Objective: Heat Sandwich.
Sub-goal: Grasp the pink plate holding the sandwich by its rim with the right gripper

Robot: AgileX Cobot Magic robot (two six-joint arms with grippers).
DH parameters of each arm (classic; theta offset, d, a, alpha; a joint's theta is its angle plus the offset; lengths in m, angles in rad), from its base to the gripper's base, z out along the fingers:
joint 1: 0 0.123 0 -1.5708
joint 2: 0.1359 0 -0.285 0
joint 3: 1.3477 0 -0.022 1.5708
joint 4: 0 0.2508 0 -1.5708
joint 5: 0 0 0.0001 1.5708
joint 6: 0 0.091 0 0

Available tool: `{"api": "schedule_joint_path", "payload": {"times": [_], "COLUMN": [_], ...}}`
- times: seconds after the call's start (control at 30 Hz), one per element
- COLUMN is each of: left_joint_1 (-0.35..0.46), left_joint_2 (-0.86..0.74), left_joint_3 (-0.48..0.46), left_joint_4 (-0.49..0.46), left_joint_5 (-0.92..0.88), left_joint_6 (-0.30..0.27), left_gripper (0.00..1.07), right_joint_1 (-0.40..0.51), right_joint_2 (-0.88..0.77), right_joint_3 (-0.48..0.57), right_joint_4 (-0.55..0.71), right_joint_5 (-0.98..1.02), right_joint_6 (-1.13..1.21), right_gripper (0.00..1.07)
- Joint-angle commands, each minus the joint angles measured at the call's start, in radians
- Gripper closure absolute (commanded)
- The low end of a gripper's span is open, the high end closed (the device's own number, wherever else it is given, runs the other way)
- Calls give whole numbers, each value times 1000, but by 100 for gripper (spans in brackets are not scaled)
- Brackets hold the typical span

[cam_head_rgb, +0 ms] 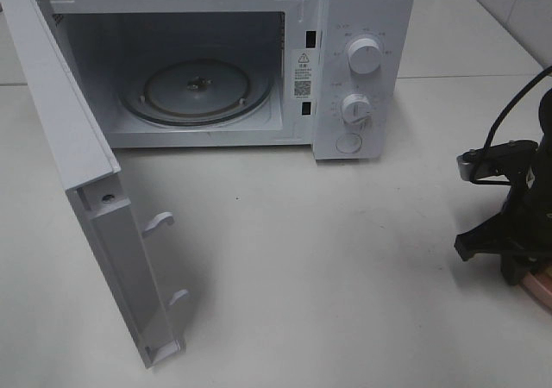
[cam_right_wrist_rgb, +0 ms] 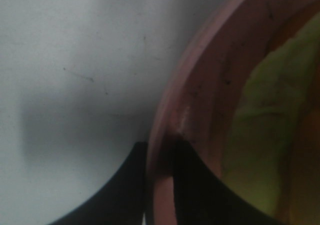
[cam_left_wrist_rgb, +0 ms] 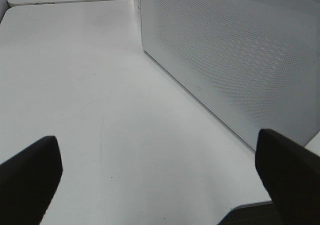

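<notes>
The sandwich (cam_right_wrist_rgb: 260, 120) lies on a round pink plate (cam_right_wrist_rgb: 200, 85); only its pale yellow-green filling and a bit of orange crust show, close up in the right wrist view. My right gripper (cam_right_wrist_rgb: 160, 147) is shut on the plate's rim, one black finger on each side of it. In the high view the right gripper (cam_head_rgb: 517, 267) reaches down at the table's right edge, with a sliver of the plate (cam_head_rgb: 542, 291) under it. My left gripper (cam_left_wrist_rgb: 159, 157) is wide open with nothing between its fingers; it is out of the high view.
A white microwave (cam_head_rgb: 362, 26) stands at the back with its glass turntable (cam_head_rgb: 198, 90) bare. Its door (cam_head_rgb: 86, 190) swings out to the front left. The left wrist view faces a perforated white panel (cam_left_wrist_rgb: 235, 60) of the microwave.
</notes>
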Motion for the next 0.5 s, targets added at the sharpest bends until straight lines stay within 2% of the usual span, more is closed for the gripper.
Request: {"api": "schedule_joint_path", "payload": {"times": [0.03,0.5], "left_joint_1": [-2,-2], "left_joint_2": [-24,-24], "left_joint_3": [2,2], "left_joint_4": [-6,-6], "left_joint_5": [-15,-15], "left_joint_6": [-2,-2], "left_gripper": [3,3], "right_joint_1": [-3,1], "right_joint_2": [8,5], "right_joint_3": [-3,-13], "right_joint_4": [8,-23], "right_joint_5": [34,63], "right_joint_6": [12,33], "right_gripper": [107,107]}}
